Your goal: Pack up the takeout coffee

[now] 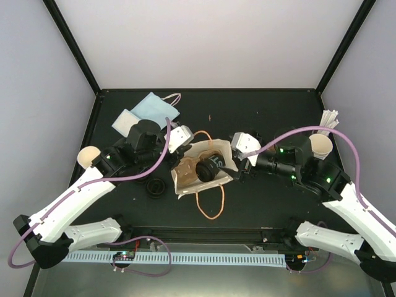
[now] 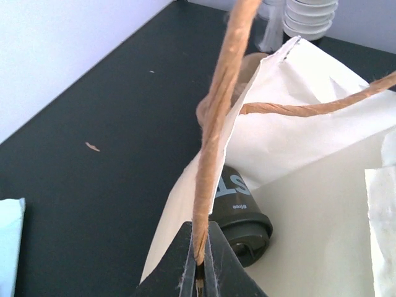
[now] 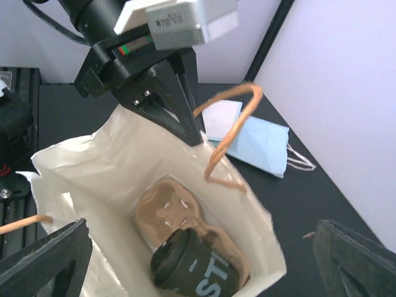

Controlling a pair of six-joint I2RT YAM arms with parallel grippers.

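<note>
Right wrist, coffee cup (image 3: 193, 272) in bag (image 3: 117, 161), beneath spread right tool (image 3: 201, 263)

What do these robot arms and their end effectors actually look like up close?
The left arm and right arm are white shells near their bases, turning to black motor joints higher up. A purple cable loops along each, and small green lights glow on the joints. The left end effector has black wedge-shaped fingers under a white block bearing a printed label.
</note>
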